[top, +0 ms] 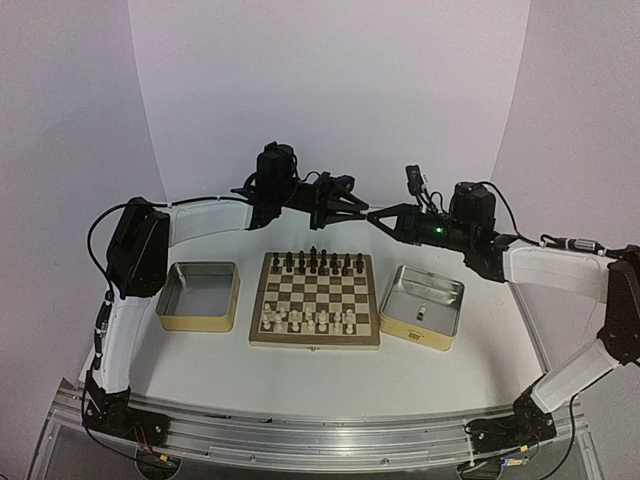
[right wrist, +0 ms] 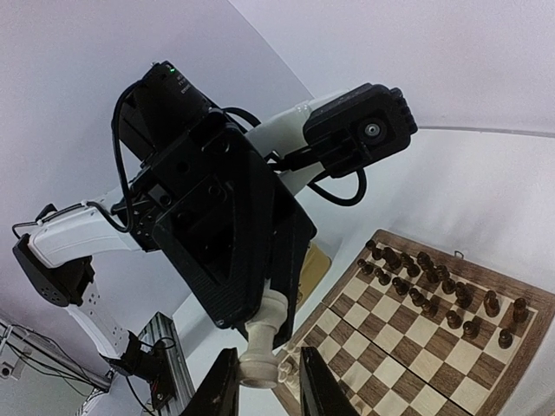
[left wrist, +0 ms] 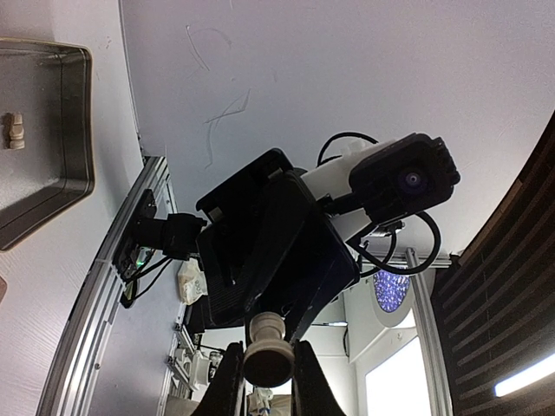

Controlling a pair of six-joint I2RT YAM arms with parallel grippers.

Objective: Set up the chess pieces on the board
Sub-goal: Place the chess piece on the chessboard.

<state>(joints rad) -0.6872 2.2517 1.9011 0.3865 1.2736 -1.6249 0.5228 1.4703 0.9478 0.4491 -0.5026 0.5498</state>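
My left pincer [left wrist: 266,368] clamps 1 cream chess piece [left wrist: 265,347] in the air beyond the board [top: 310,343], over the far edge of the worktop [top: 400,385]. My right pincer [right wrist: 267,368] straddles it, jaws narrow, a gap showing. If the left pincer lets go early, the piece could fall among the dark pieces [top: 315,262]. The worktop is white, with plain white walls around it.

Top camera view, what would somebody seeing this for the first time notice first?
The two arms meet tip to tip in mid-air over the far edge of the board, the left end effector shut on a cream chess piece with the jaws of the right end effector either side of it. Below, the board carries a dark row at its far side and cream pieces nearer, and a lone cream piece lies in the right tin.
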